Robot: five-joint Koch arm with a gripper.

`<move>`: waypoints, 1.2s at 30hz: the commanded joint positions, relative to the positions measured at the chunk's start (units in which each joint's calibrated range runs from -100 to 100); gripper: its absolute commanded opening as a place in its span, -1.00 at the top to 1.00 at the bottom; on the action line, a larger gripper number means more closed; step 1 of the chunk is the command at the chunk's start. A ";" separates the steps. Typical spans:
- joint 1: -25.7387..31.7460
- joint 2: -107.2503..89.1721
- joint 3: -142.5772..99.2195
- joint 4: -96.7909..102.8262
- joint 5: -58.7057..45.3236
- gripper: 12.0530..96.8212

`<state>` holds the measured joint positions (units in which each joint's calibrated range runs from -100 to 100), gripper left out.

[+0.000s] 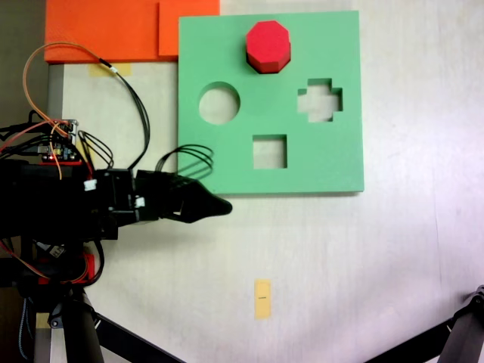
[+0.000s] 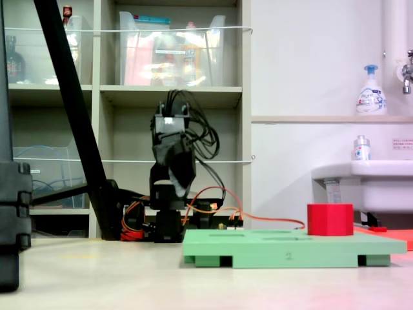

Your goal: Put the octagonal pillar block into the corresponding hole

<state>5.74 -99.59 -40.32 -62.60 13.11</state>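
Note:
The octagonal pillar block (image 1: pixel 268 44) (image 2: pixel 330 219) is bright red and stands upright at the far middle edge of the green foam board (image 1: pixel 333 155) (image 2: pixel 277 248), rising above its surface. The corresponding hole is hidden; the block covers that spot, and I cannot tell how deep it sits. My gripper (image 1: pixel 223 206) (image 2: pixel 182 187) is half open with nothing in it. It hovers off the board's near left corner, reaching out from the arm's base, well away from the block.
The board also has a round cutout (image 1: pixel 219 103), a cross cutout (image 1: pixel 320 100) and a square cutout (image 1: pixel 269 151). Orange foam sheets (image 1: pixel 113 30) lie past the board. A yellow tape mark (image 1: pixel 262 299) is on the table. Tripod legs (image 1: pixel 76 325) (image 2: pixel 71 97) stand nearby.

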 commanded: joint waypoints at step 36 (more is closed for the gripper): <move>0.10 -0.41 -59.68 64.39 -7.86 0.12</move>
<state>5.79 -99.59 -99.31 7.59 5.15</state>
